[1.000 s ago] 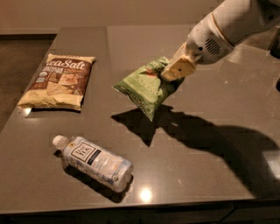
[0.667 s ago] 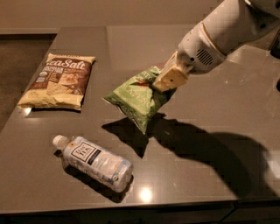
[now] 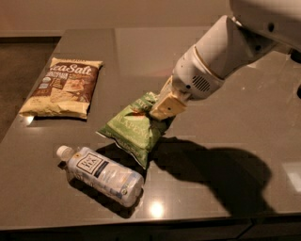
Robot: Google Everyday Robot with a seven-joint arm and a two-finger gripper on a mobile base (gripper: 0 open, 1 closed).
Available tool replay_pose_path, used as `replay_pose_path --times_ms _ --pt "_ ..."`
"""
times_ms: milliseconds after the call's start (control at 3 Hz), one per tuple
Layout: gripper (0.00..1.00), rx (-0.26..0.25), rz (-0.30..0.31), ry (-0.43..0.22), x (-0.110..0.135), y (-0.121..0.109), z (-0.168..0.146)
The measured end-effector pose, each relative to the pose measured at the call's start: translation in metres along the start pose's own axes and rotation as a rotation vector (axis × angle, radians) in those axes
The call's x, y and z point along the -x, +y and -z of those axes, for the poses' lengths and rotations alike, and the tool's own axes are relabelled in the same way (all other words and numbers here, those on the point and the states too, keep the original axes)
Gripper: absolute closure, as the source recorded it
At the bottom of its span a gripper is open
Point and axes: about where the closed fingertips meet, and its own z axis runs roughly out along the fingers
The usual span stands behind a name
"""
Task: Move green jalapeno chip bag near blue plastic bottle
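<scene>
The claw point(image 3: 162, 107) is letting go of the bag's point(image 3: 129, 129) top edge, the bag slanting down-left, its low tip just beside the bottle point(image 3: 101, 175) lying farther down-left on the table point(image 3: 244, 141).

"Sea Salt" bag point(image 3: 61, 87), left of claw point(image 3: 162, 109)

I see a dark grey, glossy tabletop point(image 3: 117, 52) filling most of the view. A plain pale wall point(image 3: 117, 14) runs behind it, with a darker strip along its foot at the far left. Brown floor point(image 3: 19, 80) shows past the left edge. The light is warm and dim. A bright glare spot point(image 3: 155, 210) sits near the front edge, and a broad shadow point(image 3: 225, 174) spreads across the right half. The pincer point(image 3: 162, 110) is over the tabletop's middle, letting go of the green bag point(image 3: 129, 129).
</scene>
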Motion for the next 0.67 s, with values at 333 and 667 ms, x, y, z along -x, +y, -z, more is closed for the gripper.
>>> replay_pose_path --times_ms 333,667 --pt "0.30 0.019 0.010 -0.018 -0.0038 0.0051 -0.0072" --pt "0.01 0.018 0.014 -0.016 -0.0020 0.0063 -0.0071"
